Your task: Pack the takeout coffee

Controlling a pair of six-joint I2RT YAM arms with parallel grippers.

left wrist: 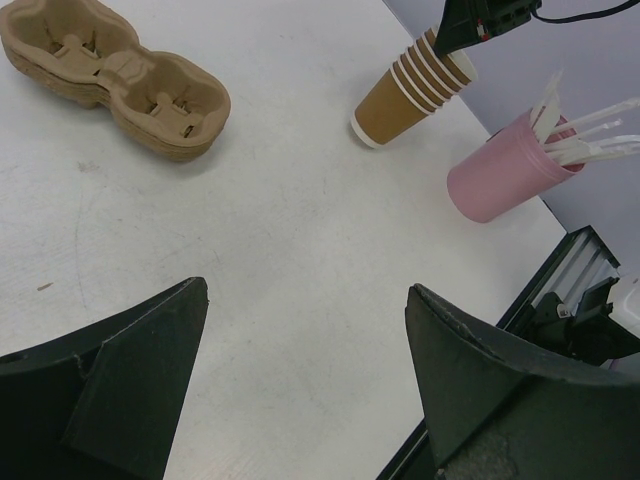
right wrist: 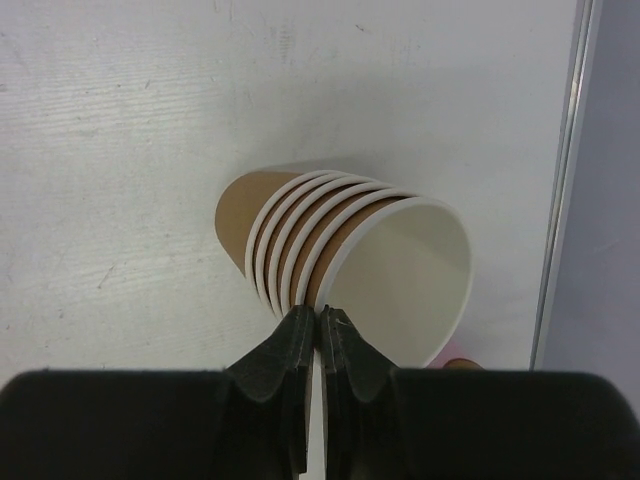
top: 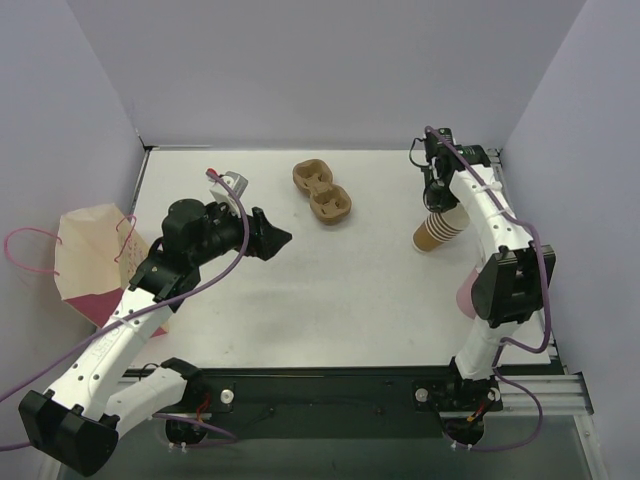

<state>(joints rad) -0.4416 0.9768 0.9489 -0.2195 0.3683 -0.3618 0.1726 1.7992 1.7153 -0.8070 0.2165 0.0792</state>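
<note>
Jaws on the left gripper [top: 276,233] stand wide apart with nothing between them. It hangs over the left half of the white table [top: 350,300]; in its wrist view only bare tabletop shows between the two dark fingers [left wrist: 130,390].

Far left, off the table edge: a cream and pink paper bag [top: 88,250] with pink cord handles, mouth open.

Centre back: a brown moulded-pulp cup carrier [top: 322,192] with two wells, lying flat. The left wrist view [left wrist: 115,88] shows layered edges, so it seems more than one is nested there.

Takeout coffee: no lidded brown cup shows in any of the three views, so neither its place nor its look can be told.

Right of centre: a stack of lidless cups [top: 440,230], kraft brown outside, white rolled rims, white inside. The stack leans, with its foot edge on the table [left wrist: 410,90].

Right gripper [top: 436,203]: jaws closed to a thin slit, pinching the wall of the topmost cup at its rim [right wrist: 318,320], one finger inside and one outside.

Near right edge: a pink cup [left wrist: 500,180] holding white sticks, standing just beside the cup stack and partly hidden behind the right arm in the overhead view.
</note>
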